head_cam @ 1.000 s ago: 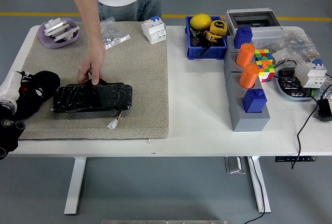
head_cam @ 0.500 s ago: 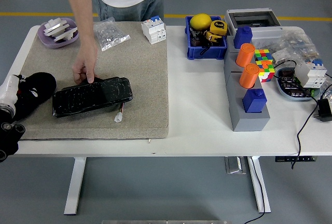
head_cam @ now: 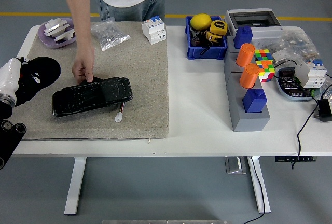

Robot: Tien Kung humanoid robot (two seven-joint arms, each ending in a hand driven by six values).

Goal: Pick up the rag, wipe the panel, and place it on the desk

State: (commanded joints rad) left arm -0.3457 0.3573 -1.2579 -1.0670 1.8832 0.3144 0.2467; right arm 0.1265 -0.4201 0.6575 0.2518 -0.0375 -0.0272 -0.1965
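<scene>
A black glossy panel [head_cam: 92, 95] lies slightly tilted on the beige mat [head_cam: 145, 79], with a small white connector [head_cam: 119, 118] on a wire at its near edge. A person's hand [head_cam: 83, 71] rests on the panel's far left edge. My left hand [head_cam: 32, 79] comes in from the left edge and is closed on a bunched black rag [head_cam: 41, 71], just left of the panel and apart from it. My right hand is out of view.
On the mat's far side are a purple dish with white parts [head_cam: 57, 31], a clear bag of small parts [head_cam: 109, 32] and a white breaker [head_cam: 154, 29]. To the right stand a blue bin [head_cam: 206, 45], a grey stand with orange cylinders [head_cam: 248, 94] and cables.
The person's hand turned the panel so its right end sits farther back, and the connector shifted right. My left hand with the rag moved up, away from the near edge.
</scene>
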